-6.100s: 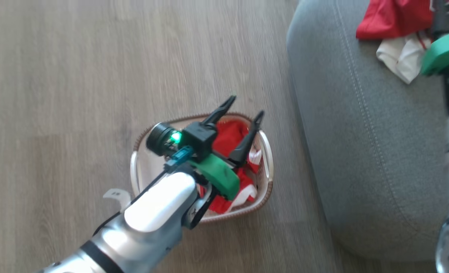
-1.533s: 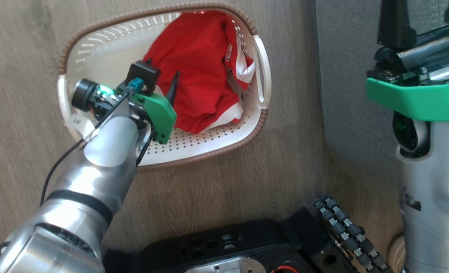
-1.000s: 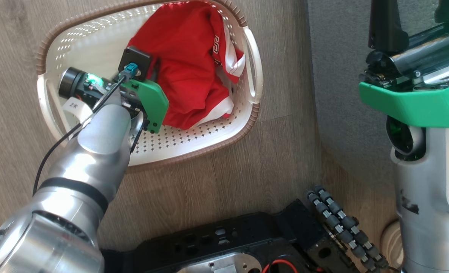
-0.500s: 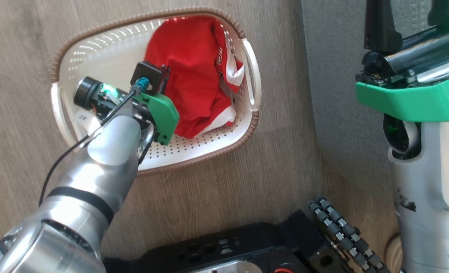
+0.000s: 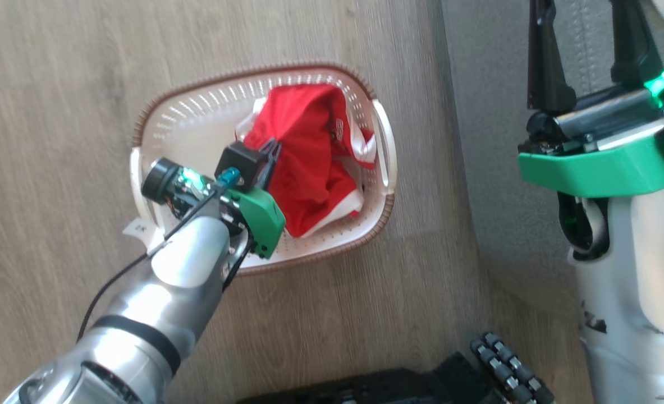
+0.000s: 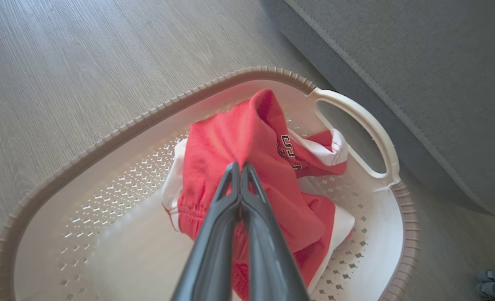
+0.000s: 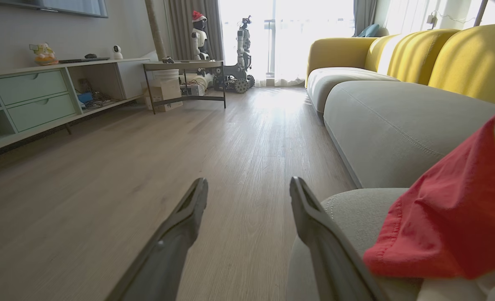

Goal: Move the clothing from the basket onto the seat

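The red clothing [image 6: 247, 138] with white trim lies bunched in the basket [image 5: 253, 71], in the half nearer the seat [image 5: 494, 112] and close to the white handle [image 6: 356, 121] on that side. A black-and-white number print shows on a fold toward that handle. The left claw [image 6: 239, 167] reaches down into the basket from its open side. Its two dark fingers are pressed together on a raised ridge of the red cloth near the middle of the pile, so the claw is holding the clothing. The rest of the garment rests on the basket's perforated bottom. The half of the basket farther from the seat is bare white plastic. The basket stands on the wooden floor [image 5: 56, 112], just beside the grey seat's rounded front edge; they do not touch. The right claw [image 7: 248, 184] is held wide and holds nothing. In the right wrist view its fingers point out along the floor, one of them over the seat's front edge. Just beside that finger, another red garment [image 7: 452, 217] lies on the seat cushion with some white cloth under it. Yellow back cushions [image 7: 460, 54] rise behind the seat. Across the room stand a low shelf unit [image 7: 34, 96] and a small table [image 7: 184, 67]. The robot's dark base [image 5: 365, 387] shows at the bottom edge of the head view.
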Robot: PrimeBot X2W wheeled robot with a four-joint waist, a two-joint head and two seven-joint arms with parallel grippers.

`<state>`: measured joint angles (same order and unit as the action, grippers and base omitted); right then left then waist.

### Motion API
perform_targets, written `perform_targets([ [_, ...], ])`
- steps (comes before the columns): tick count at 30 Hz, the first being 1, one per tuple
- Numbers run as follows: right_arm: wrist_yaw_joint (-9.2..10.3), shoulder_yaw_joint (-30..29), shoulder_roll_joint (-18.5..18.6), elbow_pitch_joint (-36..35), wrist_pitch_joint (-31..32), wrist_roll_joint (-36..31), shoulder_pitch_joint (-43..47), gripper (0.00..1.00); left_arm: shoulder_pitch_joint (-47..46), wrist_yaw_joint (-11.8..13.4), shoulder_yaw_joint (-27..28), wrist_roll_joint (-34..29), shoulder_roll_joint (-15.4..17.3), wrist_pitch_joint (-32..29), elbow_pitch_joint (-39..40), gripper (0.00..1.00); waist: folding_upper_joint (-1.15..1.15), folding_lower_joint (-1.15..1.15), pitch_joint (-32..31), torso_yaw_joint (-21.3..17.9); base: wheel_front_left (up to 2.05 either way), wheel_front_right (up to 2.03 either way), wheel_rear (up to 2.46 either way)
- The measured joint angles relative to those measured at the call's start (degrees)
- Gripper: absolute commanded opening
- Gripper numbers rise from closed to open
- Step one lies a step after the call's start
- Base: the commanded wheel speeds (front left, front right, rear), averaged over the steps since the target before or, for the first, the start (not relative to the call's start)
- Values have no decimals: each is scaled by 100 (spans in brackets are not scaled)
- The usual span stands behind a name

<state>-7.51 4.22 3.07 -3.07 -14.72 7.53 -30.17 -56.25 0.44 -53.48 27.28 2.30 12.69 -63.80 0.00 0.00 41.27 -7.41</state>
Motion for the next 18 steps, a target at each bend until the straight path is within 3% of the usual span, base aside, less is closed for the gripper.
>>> perform_targets([
  [18, 0, -492, -1, 580, 0, -153, 1318, 100, 1140, 167, -140, 250, 0, 157, 881, 0, 0, 0, -1945, 390, 0, 0, 0],
])
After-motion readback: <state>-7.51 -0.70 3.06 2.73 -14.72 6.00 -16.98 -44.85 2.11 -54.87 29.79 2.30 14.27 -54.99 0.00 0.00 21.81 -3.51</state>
